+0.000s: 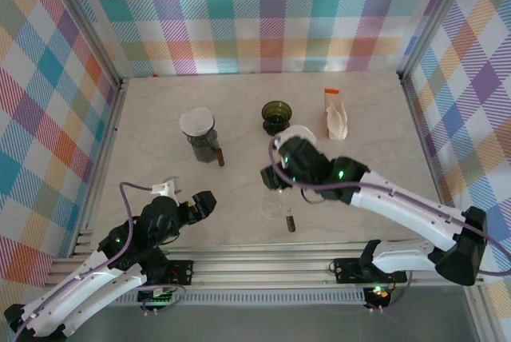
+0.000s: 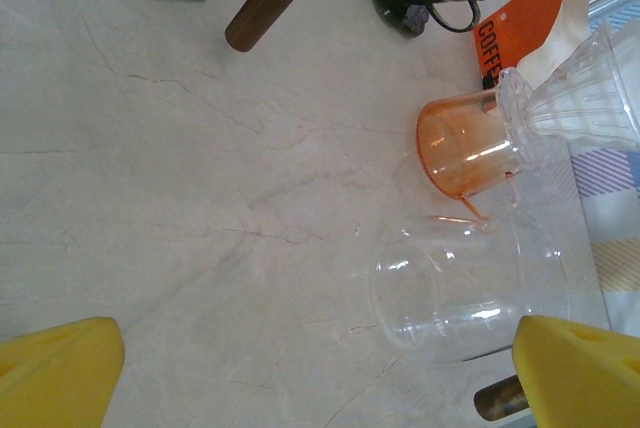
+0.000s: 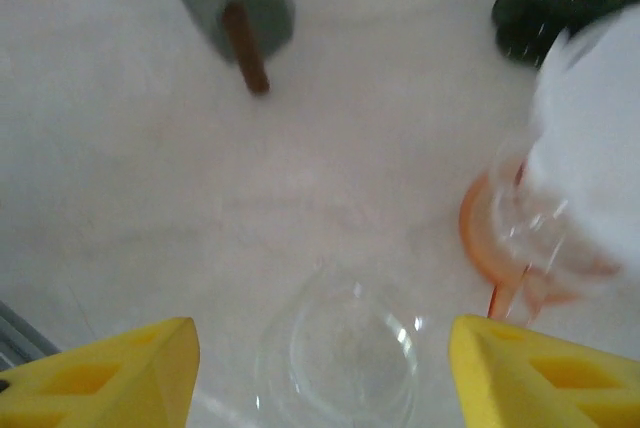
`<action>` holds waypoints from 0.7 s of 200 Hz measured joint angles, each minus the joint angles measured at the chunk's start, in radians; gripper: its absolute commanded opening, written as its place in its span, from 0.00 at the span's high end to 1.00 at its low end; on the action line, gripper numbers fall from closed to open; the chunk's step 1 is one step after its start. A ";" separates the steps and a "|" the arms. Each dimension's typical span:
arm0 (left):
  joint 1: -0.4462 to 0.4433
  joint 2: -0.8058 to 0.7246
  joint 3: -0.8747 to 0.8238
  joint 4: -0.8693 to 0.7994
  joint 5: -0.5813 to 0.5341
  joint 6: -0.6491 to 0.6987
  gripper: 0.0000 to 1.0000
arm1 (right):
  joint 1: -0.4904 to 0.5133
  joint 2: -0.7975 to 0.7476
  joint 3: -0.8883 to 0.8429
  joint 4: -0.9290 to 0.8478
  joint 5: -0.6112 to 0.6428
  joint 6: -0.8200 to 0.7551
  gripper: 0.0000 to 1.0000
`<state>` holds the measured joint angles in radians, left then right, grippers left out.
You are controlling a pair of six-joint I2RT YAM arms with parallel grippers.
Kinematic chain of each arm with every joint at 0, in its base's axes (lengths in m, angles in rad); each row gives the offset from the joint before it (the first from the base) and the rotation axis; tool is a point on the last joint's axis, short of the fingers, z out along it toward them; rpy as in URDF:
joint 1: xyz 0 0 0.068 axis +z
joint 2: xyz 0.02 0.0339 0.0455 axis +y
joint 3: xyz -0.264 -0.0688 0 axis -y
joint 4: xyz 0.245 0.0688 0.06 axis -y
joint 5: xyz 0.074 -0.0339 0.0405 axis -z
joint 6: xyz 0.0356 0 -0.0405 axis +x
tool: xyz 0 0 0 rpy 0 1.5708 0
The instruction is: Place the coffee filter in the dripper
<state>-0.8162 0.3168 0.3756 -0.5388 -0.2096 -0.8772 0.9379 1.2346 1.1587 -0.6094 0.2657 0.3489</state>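
Observation:
A white coffee filter (image 3: 590, 138) sits in the clear ribbed dripper (image 2: 580, 98), which stands on an orange glass (image 3: 500, 238). From above, the filter (image 1: 300, 131) shows just beyond my right gripper (image 1: 272, 169). That gripper (image 3: 322, 348) is open with nothing between its yellow fingers (image 3: 130, 368). It hovers over a clear glass carafe (image 3: 340, 348), just left of the dripper. My left gripper (image 1: 204, 200) stays low near the front left. It (image 2: 315, 348) is wide open over bare table, with the carafe (image 2: 470, 293) to its right.
A dark server with a wooden handle (image 1: 201, 141) carries a second filter (image 1: 197, 121) at centre left. A green dripper (image 1: 277, 115) and an orange-topped filter packet (image 1: 336, 117) stand at the back. The carafe's wooden handle (image 1: 290, 222) points toward the front edge. Checked walls enclose the table.

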 measured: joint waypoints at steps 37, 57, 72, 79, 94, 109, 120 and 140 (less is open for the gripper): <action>0.000 0.018 0.000 0.008 0.004 0.030 0.00 | -0.259 0.216 0.272 -0.033 -0.169 -0.070 0.35; 0.000 0.038 0.000 0.020 0.009 0.053 0.00 | -0.373 0.362 0.416 -0.063 -0.246 -0.095 0.35; 0.000 0.052 0.000 0.021 0.010 0.068 0.00 | -0.446 0.464 0.510 -0.095 -0.290 -0.111 0.35; 0.000 0.055 0.000 0.021 0.011 0.075 0.00 | -0.478 0.510 0.552 -0.113 -0.309 -0.119 0.35; 0.000 0.056 0.000 0.022 0.011 0.086 0.00 | -0.537 0.600 0.639 -0.153 -0.346 -0.131 0.35; 0.000 0.056 0.000 0.023 0.011 0.090 0.00 | -0.579 0.677 0.718 -0.190 -0.378 -0.142 0.35; 0.000 0.057 0.000 0.023 0.012 0.091 0.00 | -0.609 0.734 0.775 -0.219 -0.401 -0.154 0.36; 0.000 0.064 0.000 0.029 0.017 0.095 0.00 | -0.638 0.812 0.850 -0.262 -0.436 -0.175 0.38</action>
<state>-0.8158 0.3805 0.3752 -0.5098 -0.1928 -0.7826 0.2996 2.0464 2.0087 -0.8719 -0.1703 0.1741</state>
